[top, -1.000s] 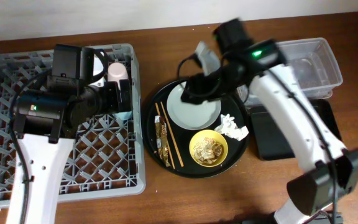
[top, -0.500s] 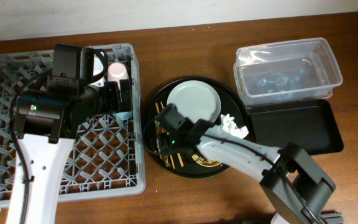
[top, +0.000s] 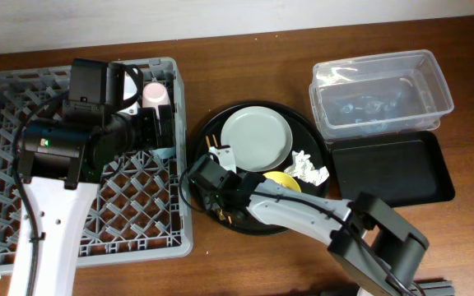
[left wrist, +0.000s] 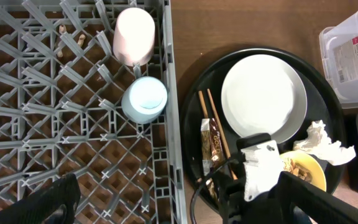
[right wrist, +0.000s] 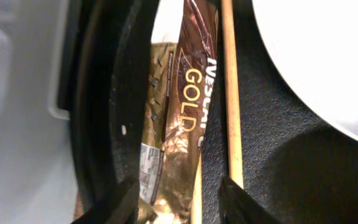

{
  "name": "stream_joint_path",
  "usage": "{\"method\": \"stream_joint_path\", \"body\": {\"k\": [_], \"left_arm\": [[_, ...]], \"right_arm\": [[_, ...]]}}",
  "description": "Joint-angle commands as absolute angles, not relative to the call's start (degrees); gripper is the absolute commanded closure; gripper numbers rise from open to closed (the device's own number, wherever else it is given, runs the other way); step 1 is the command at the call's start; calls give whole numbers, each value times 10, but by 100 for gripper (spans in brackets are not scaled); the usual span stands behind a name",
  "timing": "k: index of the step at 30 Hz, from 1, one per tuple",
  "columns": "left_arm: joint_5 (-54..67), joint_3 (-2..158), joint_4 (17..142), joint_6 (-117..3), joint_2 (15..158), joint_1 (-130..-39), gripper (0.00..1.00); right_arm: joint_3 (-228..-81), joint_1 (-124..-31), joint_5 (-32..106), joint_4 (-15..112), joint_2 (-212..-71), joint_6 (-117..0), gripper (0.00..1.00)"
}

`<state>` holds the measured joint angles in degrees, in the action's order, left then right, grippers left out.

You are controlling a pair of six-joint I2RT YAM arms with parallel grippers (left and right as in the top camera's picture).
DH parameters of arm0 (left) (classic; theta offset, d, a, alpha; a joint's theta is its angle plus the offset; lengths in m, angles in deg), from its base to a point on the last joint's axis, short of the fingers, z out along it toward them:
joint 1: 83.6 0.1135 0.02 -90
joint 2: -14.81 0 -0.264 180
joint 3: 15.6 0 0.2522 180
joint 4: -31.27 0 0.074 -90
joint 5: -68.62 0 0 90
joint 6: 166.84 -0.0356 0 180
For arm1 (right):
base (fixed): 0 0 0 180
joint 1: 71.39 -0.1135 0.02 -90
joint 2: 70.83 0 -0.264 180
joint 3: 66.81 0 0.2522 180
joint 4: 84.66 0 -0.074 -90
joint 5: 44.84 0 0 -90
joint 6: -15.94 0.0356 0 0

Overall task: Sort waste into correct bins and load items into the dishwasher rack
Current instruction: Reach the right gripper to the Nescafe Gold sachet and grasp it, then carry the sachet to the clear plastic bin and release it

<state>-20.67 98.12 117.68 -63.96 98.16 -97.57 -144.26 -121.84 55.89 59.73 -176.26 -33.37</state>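
My right gripper [top: 213,196] [right wrist: 176,202] is open low over the left side of the round black tray [top: 201,136]. Its fingers straddle the gold-brown wrapper [right wrist: 185,124] [left wrist: 211,140] and one wooden chopstick [right wrist: 230,93] [left wrist: 213,118]. The grey-white plate [top: 256,138] [right wrist: 328,62], the yellow bowl with scraps [top: 286,178] and the white napkin [top: 309,166] also lie on that tray. My left gripper [top: 159,131] [left wrist: 173,208] hangs open and empty over the grey rack [top: 23,90]. The pink cup [top: 156,94] [left wrist: 134,34] and the blue cup [top: 164,152] [left wrist: 145,99] sit in the rack.
The clear tub [top: 381,90] stands at the back right with the shallow black tray [top: 393,168] in front of it. My right arm stretches across the round tray's front and hides part of the bowl. The rack's wall stands close to the round tray's left rim.
My right arm has swung from above the plate to the round tray's left side and come down over the wrapper. The left arm has not moved.
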Motion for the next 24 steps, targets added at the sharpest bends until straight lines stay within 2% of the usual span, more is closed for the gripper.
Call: {"method": "stream_joint_path", "body": {"k": [1,8,10,12,17,21,24], "left_arm": [[-203,983,1176,-642,981,-973,1],[-203,983,1176,-642,981,-973,1],[-203,983,1176,-642,981,-973,1],[-203,983,1176,-642,981,-973,1],[-203,983,1176,-642,981,-973,1],[-203,983,1176,-642,981,-973,1],[-203,983,1176,-642,981,-973,1]], "right_arm": [[-1438,-1221,574,600,-1768,-326,62],[-1438,-1225,553,616,-1785,-326,63],[-1438,-1225,553,618,-1785,-326,70],[-1438,-1225,552,616,-1785,-326,81],[-1438,-1225,552,606,-1785,-326,96],[-1449,-1216,553,604,-1767,-358,96],[-1479,-1192,553,575,-1700,-388,96]]}}
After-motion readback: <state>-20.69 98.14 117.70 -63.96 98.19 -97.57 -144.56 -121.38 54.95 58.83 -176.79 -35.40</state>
